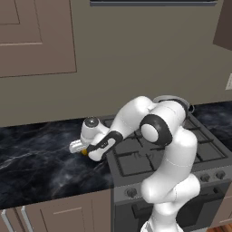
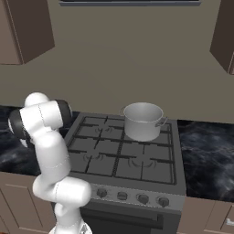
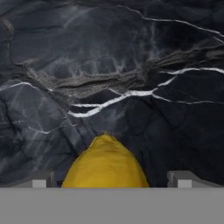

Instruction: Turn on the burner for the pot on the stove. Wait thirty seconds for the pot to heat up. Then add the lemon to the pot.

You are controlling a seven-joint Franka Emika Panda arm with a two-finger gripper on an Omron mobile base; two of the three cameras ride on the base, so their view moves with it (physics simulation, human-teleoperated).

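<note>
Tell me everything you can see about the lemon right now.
The lemon is yellow-orange and smooth, tapering to a blunt tip. It lies on the dark veined marble counter, left of the stove. The open gripper straddles it, jaws on either side and apart from it. Its lower part is hidden.

Light: even, soft, no clear source; the wall (image 2: 137,68) is flat and dim.
Shadows: faint, a soft dark patch under the arm on the tabletop (image 1: 41,167).
Glare: mild sheen on the pot (image 2: 142,119).
Sharpness: low-resolution, slightly blurred; lemon (image 3: 105,164) looks soft up close.
</note>
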